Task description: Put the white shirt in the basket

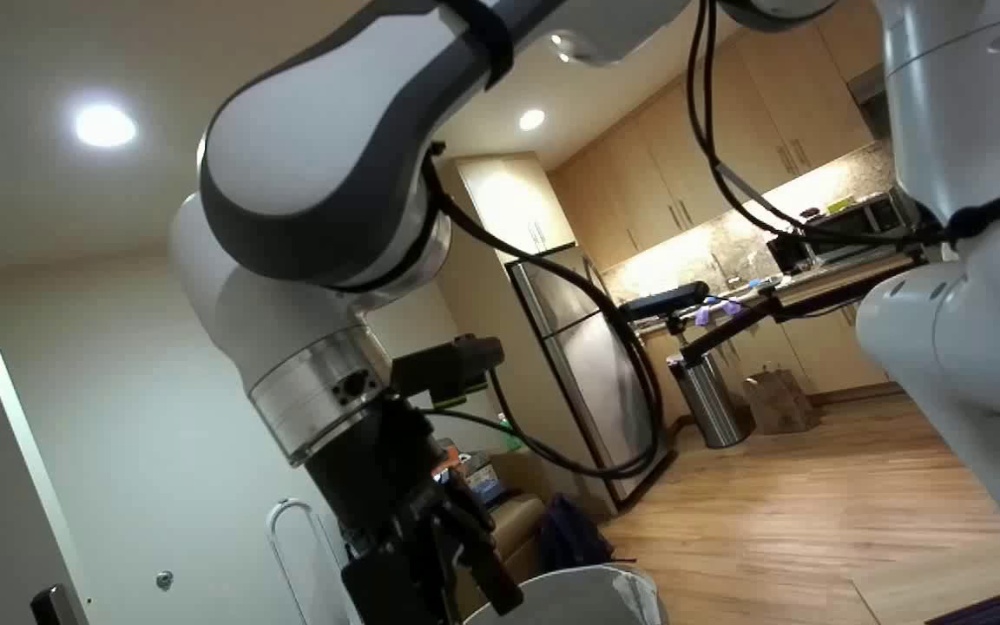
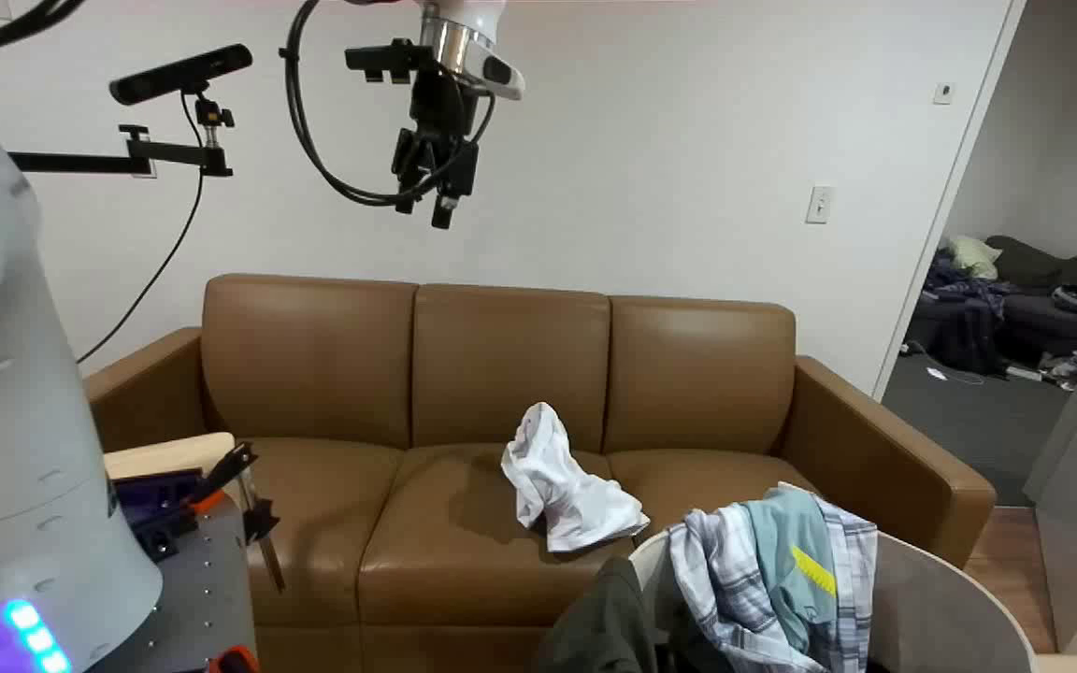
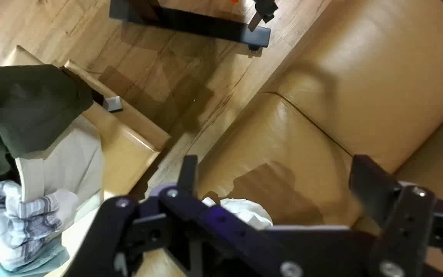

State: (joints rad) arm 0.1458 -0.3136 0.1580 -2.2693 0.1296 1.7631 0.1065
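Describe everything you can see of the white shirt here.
The white shirt is a plain, soft-looking cloth, crumpled on the middle seat cushion of the brown sofa, one end bunched into a raised peak, the other spread lower toward the cushion's front. No collar or sleeves can be made out. The open gripper hangs apart from it; in the wrist view, only part shows past the gripper.

Brown sofa (image 2: 507, 369), a crumpled white shirt (image 2: 565, 495) mostly on its middle seat (image 2: 436, 537).
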